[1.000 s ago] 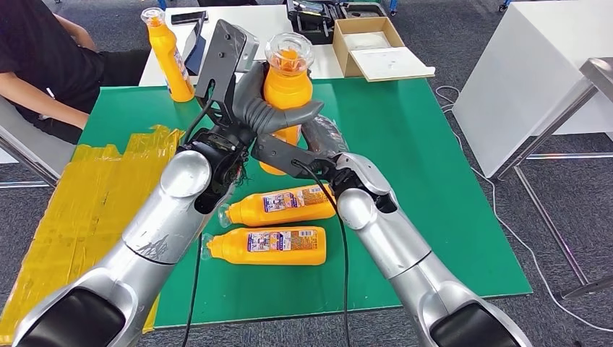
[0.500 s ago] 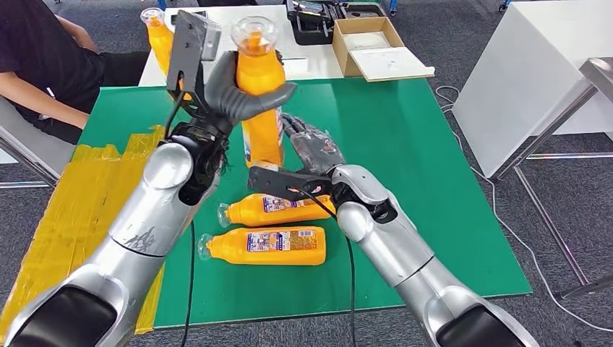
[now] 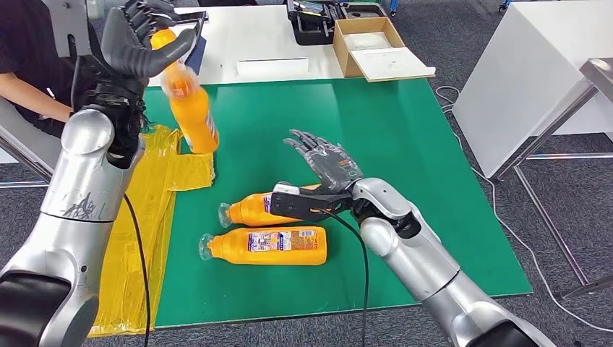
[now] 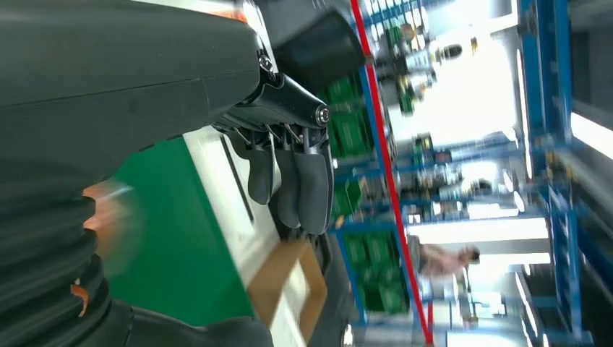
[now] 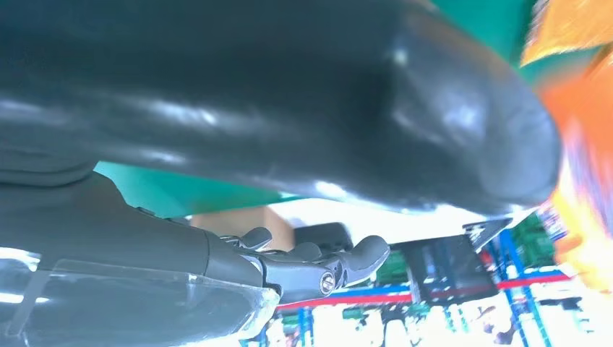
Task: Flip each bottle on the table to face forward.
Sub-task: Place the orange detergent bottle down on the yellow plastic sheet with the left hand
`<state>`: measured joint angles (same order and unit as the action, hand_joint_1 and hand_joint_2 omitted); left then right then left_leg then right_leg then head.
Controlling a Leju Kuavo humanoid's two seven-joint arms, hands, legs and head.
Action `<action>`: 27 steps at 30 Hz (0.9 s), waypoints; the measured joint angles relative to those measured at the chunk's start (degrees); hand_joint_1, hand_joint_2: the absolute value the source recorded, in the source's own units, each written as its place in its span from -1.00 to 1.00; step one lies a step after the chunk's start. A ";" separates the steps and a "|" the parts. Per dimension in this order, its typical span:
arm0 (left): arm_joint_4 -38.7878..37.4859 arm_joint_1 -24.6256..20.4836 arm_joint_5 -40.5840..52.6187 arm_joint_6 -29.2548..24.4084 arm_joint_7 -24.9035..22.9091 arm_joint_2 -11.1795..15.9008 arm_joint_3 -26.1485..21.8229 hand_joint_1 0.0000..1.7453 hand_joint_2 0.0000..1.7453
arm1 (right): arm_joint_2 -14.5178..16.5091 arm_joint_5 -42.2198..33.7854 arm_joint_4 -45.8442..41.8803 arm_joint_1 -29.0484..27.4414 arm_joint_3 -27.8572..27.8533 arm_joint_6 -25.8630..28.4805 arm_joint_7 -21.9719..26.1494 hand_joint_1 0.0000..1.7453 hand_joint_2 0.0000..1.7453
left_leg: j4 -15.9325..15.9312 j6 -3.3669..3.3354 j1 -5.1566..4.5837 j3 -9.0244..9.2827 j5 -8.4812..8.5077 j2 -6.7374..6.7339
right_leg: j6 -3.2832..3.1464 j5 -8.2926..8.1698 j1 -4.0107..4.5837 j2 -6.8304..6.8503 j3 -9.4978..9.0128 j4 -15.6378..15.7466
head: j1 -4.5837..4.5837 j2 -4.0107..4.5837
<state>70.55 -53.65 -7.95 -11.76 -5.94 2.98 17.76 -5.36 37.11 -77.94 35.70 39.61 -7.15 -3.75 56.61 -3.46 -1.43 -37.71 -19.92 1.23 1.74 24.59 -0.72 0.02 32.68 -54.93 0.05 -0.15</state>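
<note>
An orange bottle (image 3: 193, 112) is tilted and blurred at the green mat's (image 3: 412, 144) far left, its base by the yellow tape. My left hand (image 3: 141, 36) is raised just above its cap with fingers spread, and I see no grip on it. In the left wrist view the fingers (image 4: 296, 181) stretch out with nothing in them beside an orange blur (image 4: 108, 224). Another orange bottle (image 3: 162, 36) stands behind that hand. Two bottles lie on their sides, labels up, caps to the left: one (image 3: 253, 208) partly under my right wrist, one (image 3: 271, 246) nearer. My right hand (image 3: 325, 160) is open.
A person in black (image 3: 36, 65) sits at the far left. Yellow tape (image 3: 137, 217) covers the table's left side. A white table (image 3: 253, 36) behind carries a cardboard box (image 3: 369, 43) and a black case (image 3: 311, 18). Another white table (image 3: 520, 72) stands at the right.
My left arm swung up and far to the left with the bottle. That bottle is now below the hand, tilted and blurred. My right hand has come away from it and sunk, fingers spread.
</note>
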 joint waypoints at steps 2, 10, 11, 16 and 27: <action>-0.50 -0.06 0.39 0.19 0.23 0.99 -0.75 1.00 1.00 | -1.12 -0.23 -0.95 -0.41 -0.71 0.33 -0.01 -1.00 -1.00 | 0.00 0.00 0.00 0.00 0.00 0.01 | 0.00 0.00 0.00 0.00 0.00 0.00 | 0.01 0.00; -2.28 -0.20 2.33 0.47 0.86 3.28 -1.15 1.00 1.00 | -4.62 -0.56 -4.25 -3.79 -5.19 1.23 -0.14 -1.00 -1.00 | 0.00 0.00 -0.03 -0.01 0.00 0.01 | 0.00 0.00 0.00 0.01 -0.02 0.00 | -0.01 0.00; -2.41 -0.20 2.37 0.48 0.89 3.36 -1.15 1.00 1.00 | -4.87 -0.57 -4.49 -4.05 -5.50 1.25 -0.14 -1.00 -1.00 | 0.00 0.00 -0.03 -0.01 0.00 0.01 | 0.00 -0.01 0.00 0.01 -0.02 0.00 | -0.01 0.00; -2.68 -0.21 2.40 0.48 0.94 3.63 -1.15 1.00 1.00 | -5.53 -0.58 -5.36 -4.71 -6.13 1.27 -0.14 -1.00 -1.00 | 0.00 0.00 -0.02 0.00 0.00 0.01 | 0.00 -0.01 0.00 0.01 -0.01 0.00 | -0.01 0.00; -4.05 -0.40 2.46 1.05 0.92 3.71 -0.78 1.00 1.00 | -7.57 -0.54 -6.28 -6.42 -8.39 1.75 -0.13 -1.00 -1.00 | 0.00 0.00 -0.01 0.00 0.00 0.01 | 0.00 0.00 -0.01 0.00 0.00 0.01 | -0.01 0.00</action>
<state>66.51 -54.05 -5.49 -10.70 -5.03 6.69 16.98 -12.92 36.57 -84.22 29.28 31.22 -5.40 -3.87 56.62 -3.46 -1.45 -37.71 -19.92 1.24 1.74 24.58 -0.73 0.02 32.69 -54.92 0.04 -0.15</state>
